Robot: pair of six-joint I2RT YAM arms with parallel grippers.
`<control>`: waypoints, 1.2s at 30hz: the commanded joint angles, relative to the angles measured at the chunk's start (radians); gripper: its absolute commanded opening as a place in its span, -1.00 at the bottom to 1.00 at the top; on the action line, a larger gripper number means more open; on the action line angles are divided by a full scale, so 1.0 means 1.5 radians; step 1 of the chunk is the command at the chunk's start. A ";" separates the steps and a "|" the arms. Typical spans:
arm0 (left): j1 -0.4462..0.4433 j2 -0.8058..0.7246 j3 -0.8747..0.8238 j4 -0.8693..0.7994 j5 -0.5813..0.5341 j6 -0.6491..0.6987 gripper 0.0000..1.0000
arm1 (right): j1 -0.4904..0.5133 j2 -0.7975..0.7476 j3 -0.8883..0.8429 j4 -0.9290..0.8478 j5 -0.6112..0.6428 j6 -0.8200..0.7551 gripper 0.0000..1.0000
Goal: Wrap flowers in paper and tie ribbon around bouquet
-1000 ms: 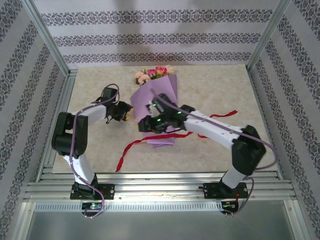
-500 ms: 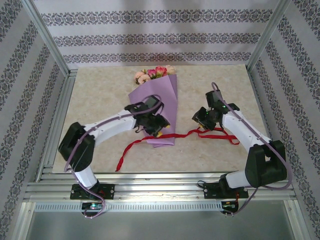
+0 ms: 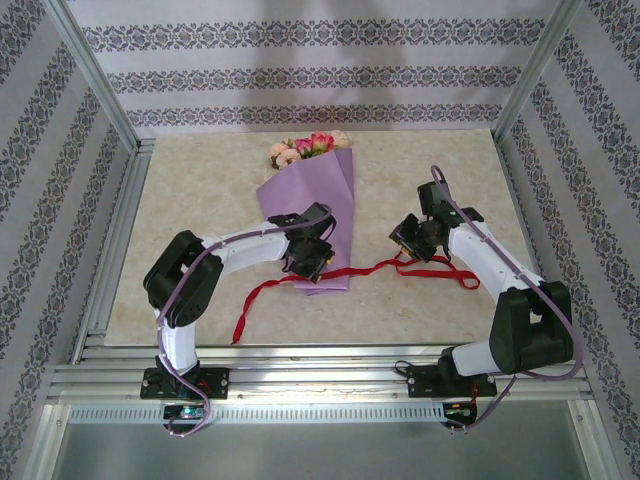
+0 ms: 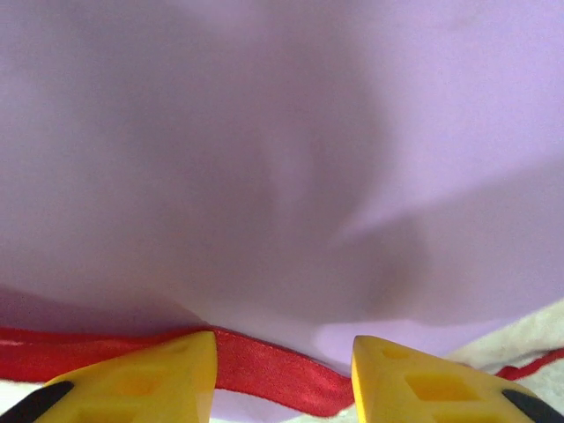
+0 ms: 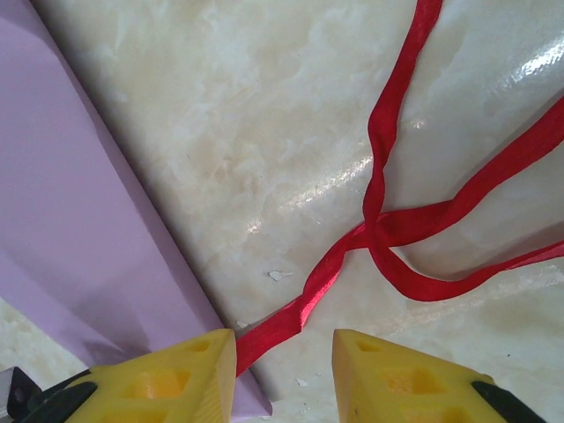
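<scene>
The left tool [image 4: 280, 357] is released, its yellow fingertips [image 4: 167, 374] apart and empty, low over the narrow near end of the bouquet [image 3: 318, 205], a long cone of lilac-purple paper. The thin bright red ribbon [image 4: 264, 368] crosses that end just past the gap. The right tool [image 5: 284, 342] is also released and empty, above the pale marbled surface [image 5: 264, 132] just right of the cone, where the ribbon runs out into crossed loops. The bouquet lies mid-surface, with pink, peach and magenta rose heads [image 3: 308, 147] at its far end.
</scene>
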State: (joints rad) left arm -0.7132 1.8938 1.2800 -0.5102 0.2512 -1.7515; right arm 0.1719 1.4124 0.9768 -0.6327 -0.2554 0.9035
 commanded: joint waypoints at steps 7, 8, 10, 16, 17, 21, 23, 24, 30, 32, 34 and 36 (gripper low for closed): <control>0.018 0.009 -0.067 0.033 -0.014 -0.147 -0.76 | -0.004 -0.005 -0.019 0.017 -0.010 0.003 -0.30; 0.023 0.004 -0.067 0.034 -0.019 -0.137 -0.87 | -0.003 -0.004 -0.022 0.020 -0.012 0.004 -0.30; 0.033 -0.012 -0.058 0.018 -0.041 -0.112 -1.00 | 0.000 0.000 -0.025 0.024 -0.012 0.005 -0.30; 0.078 -0.068 -0.062 -0.009 -0.073 -0.044 -1.00 | 0.014 0.012 -0.027 0.036 -0.008 0.013 -0.31; 0.089 -0.076 -0.068 -0.007 -0.072 -0.035 -1.00 | 0.017 0.015 -0.025 0.038 -0.007 0.016 -0.31; 0.151 -0.122 -0.086 -0.016 -0.081 0.017 -1.00 | 0.038 0.032 -0.018 0.050 -0.009 0.029 -0.32; 0.193 -0.140 -0.086 -0.023 -0.080 0.055 -1.00 | 0.047 0.040 -0.017 0.063 -0.017 0.042 -0.32; 0.215 -0.150 -0.081 -0.035 -0.084 0.077 -1.00 | 0.051 0.044 -0.015 0.068 -0.019 0.049 -0.33; 0.264 -0.170 -0.031 -0.086 -0.034 0.146 -0.93 | 0.043 0.066 0.036 -0.011 0.041 0.011 -0.32; 0.224 -0.175 -0.016 -0.110 -0.017 0.126 -0.59 | 0.026 0.064 0.032 -0.018 0.071 -0.021 -0.29; 0.163 -0.176 -0.011 -0.112 -0.006 0.089 -0.35 | 0.005 0.084 0.023 -0.020 0.064 -0.042 -0.28; 0.106 -0.173 -0.016 -0.104 -0.009 0.040 -0.27 | -0.004 0.120 0.023 -0.019 0.042 -0.052 -0.28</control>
State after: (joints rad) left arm -0.4549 1.6588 1.2407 -0.5915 0.1982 -1.6104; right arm 0.1856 1.5314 1.0016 -0.6083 -0.2127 0.8829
